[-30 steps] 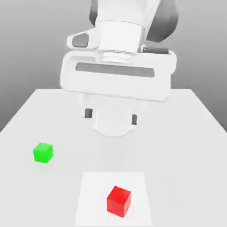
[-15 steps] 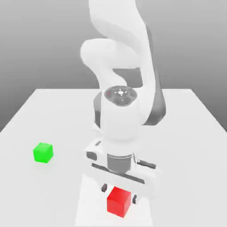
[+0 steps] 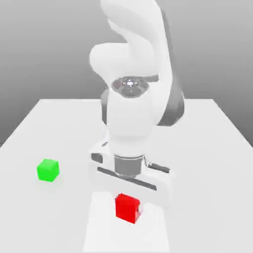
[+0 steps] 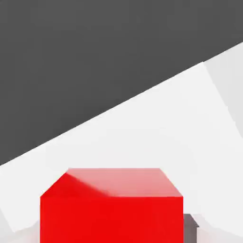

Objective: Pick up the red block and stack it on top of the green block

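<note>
Red and glossy, the red block (image 3: pixel 127 207) sits directly beneath the white arm's (image 3: pixel 133 104) end effector (image 3: pixel 129 210), low in the exterior view and slightly toward its middle. The end effector is pinching the red block: its fingers are closed in against the cube's sides, and a dark fingertip (image 3: pixel 142 210) shows at the block's edge on the exterior view's right. The block lies over a paler square patch (image 3: pixel 99 232) marked on the worktop (image 3: pixel 217 148), and its underside hangs just above that patch. In the hand view the red block (image 4: pixel 111 213) appears very close, one broad face toward the camera and a lighter top face above it, with a dark fingertip (image 4: pixel 191 223) beside one lower corner and the pale worktop (image 4: pixel 156 128) stretching beyond to a dark background. The green block (image 3: pixel 48 170) rests flat on the worktop toward the exterior view's left, well apart from the red block and from the arm, with nothing on top of it. The arm descends from above in a bent column, its wrist pointing straight down, and the wide white hand body (image 3: pixel 133 178) spreads level just above the red block.
</note>
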